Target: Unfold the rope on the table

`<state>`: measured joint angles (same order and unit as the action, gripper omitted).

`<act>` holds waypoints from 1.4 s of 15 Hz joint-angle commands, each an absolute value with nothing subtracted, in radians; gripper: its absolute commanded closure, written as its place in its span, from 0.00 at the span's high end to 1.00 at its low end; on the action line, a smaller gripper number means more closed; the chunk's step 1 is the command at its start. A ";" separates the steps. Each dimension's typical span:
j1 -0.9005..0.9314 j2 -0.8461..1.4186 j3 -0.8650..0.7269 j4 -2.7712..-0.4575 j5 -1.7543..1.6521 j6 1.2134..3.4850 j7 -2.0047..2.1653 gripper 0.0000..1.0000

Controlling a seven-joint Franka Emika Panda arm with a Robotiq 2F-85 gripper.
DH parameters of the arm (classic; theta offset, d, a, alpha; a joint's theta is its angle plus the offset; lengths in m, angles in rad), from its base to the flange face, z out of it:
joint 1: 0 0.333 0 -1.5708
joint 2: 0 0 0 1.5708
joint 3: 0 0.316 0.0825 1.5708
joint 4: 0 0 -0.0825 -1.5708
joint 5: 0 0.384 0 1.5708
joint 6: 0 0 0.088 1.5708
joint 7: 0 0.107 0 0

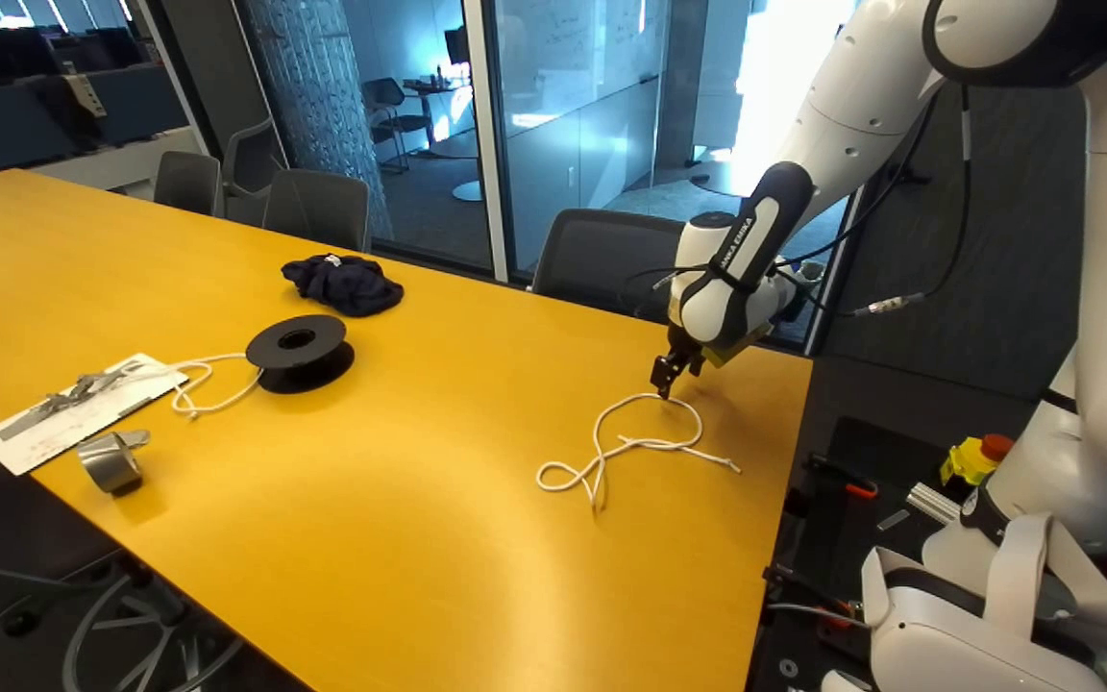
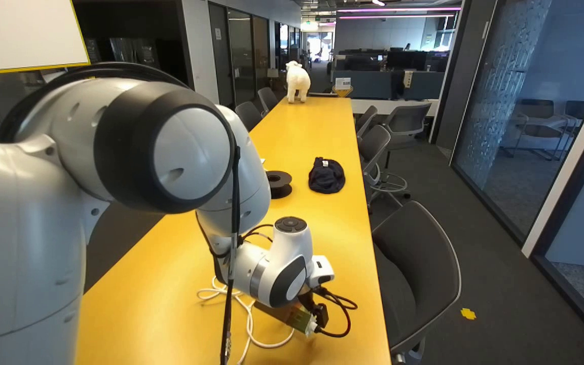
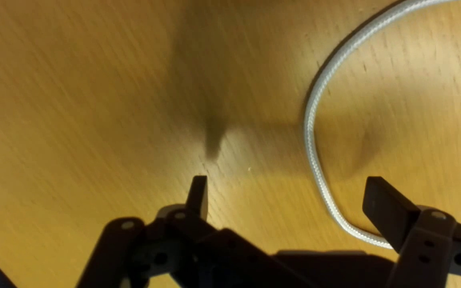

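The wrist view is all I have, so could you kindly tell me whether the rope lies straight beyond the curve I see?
Observer: No; in an exterior view the rope crosses itself.
Operator: Thank you. Could you also spot an end of it for me?
Observer: Yes, one end lies on the table toward the robot's base.
Operator: And is anything standing beside the table, near the gripper?
Observer: In both exterior views, a dark chair stands at the long edge nearer the gripper.

Yel tbl (image 1: 457, 423) carries rope (image 3: 309, 128), blk spool (image 1: 299, 357), dk cloth (image 1: 347, 286), tape roll (image 1: 111, 463) & wht panel (image 1: 83, 419).
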<state>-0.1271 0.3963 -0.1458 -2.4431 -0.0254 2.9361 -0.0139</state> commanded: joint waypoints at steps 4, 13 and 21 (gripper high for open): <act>-0.148 0.430 -0.118 -2.415 -0.001 2.933 -0.024 1.00; -0.154 0.455 -0.114 -2.399 0.007 2.931 -0.020 0.74; -0.168 0.450 -0.099 -2.382 0.037 2.899 -0.028 0.27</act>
